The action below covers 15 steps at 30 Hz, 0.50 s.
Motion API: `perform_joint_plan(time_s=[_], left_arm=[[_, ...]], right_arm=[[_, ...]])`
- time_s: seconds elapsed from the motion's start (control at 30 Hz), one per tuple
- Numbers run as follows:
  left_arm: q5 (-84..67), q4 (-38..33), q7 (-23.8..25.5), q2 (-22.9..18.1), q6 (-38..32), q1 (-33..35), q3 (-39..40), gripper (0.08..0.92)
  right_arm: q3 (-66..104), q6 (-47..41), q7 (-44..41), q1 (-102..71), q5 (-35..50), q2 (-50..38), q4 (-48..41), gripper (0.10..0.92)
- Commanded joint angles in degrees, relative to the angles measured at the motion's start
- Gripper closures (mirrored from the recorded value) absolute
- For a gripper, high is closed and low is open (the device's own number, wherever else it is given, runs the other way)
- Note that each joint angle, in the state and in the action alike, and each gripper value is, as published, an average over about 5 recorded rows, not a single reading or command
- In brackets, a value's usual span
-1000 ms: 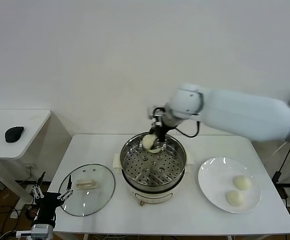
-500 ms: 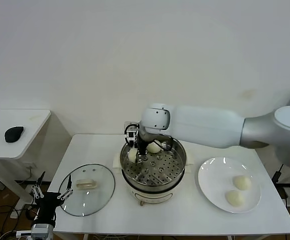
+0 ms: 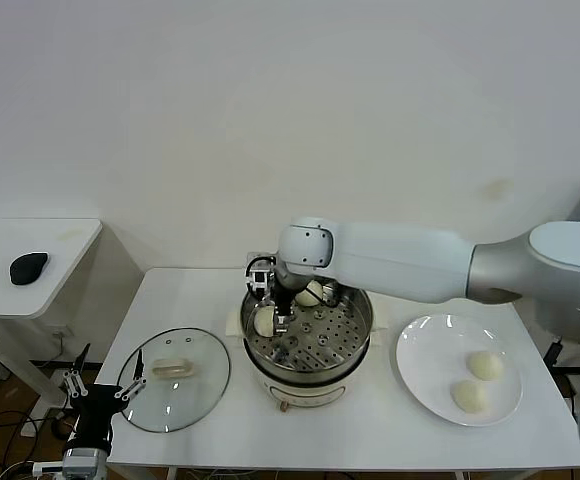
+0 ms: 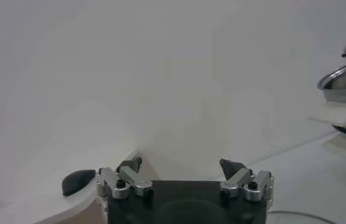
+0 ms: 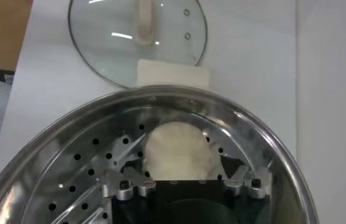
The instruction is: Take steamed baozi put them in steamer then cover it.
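Since the earlier head views, the right gripper (image 3: 273,308) has swung from the far rim of the steamer (image 3: 308,372) to its left inner wall and sunk lower, near the centre of the frame. Its jaws now stand spread on either side of a baozi (image 5: 178,153) that rests on the perforated tray (image 5: 81,176); the right wrist view shows the fingers apart, the bun between them, though whether they touch it cannot be told. A second bun (image 3: 308,294) lies at the far side of the tray. Judged from this, the bun between the jaws has just been released. Two buns (image 3: 484,365) remain on the white plate (image 3: 428,372) at lower right, so half the transfer is left. The cover (image 3: 173,380) lies flat on the table (image 3: 390,435) at lower left, clear of the pot. The left gripper (image 4: 185,176) hangs idle at the lower left corner beside the table, jaws spread and empty.
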Motion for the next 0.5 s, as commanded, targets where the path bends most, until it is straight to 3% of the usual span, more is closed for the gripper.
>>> perform_joint_plan(time_s=[0.03, 0.2, 0.5], left_arm=[[0.03, -0.01, 0.01, 0.12, 0.02, 0.03, 0.03, 0.177], [0.06, -0.18, 0.05, 0.36, 0.07, 0.11, 0.01, 0.177], [0.6, -0.29, -0.05, -0.05, -0.08, 0.98, 0.28, 0.177]], right_arm=[[-0.32, 1.4, -8.66, 8.69, -1.04, -9.73, 6.9, 0.203], [-1.23, 6.26, -16.62, 15.58, -4.79, -20.7, 14.1, 0.202], [-2.42, 19.46, -26.26, 14.3, -19.83, -40.32, 20.69, 0.203]])
